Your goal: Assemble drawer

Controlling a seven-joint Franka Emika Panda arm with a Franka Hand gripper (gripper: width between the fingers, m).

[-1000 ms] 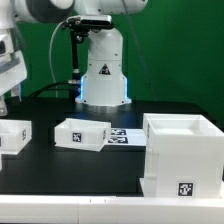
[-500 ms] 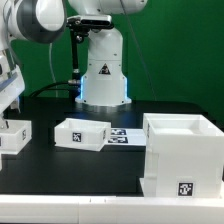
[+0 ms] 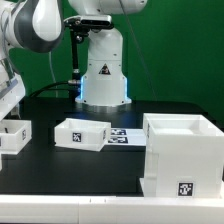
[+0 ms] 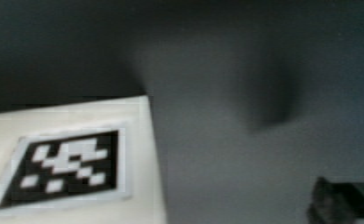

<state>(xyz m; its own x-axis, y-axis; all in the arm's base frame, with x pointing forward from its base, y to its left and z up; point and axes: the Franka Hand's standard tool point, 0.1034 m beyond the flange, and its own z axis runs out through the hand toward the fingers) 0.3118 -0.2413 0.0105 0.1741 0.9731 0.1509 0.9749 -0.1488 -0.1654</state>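
Since the frame half a second ago, the arm (image 3: 28, 28) in the upper left of the exterior view has come down a little further. Its large rounded joint now sits lower. The gripper (image 3: 7, 97) is cut off by the left edge and reaches down into the left tray (image 3: 13, 136). Its fingertips are barely in sight there, but the jaws are spread. The drawer parts lie where they did before.

The left tray sits at the lower left on the black table (image 3: 60, 165), open side up, and a dark part of the gripper shows inside. The middle tray (image 3: 82, 133) stands apart from it near the frame's centre, with a small tag on its front face. The marker board (image 3: 121, 136) lies just beside it toward the right. The tall casing (image 3: 183, 158) fills the lower right, with its open top showing bare white inner walls and a tag (image 3: 185, 187) low on its front.

The wrist view is blurred. It shows a white face bearing a black-and-white tag (image 4: 69, 166) against dark surroundings, and I cannot tell which part it belongs to.
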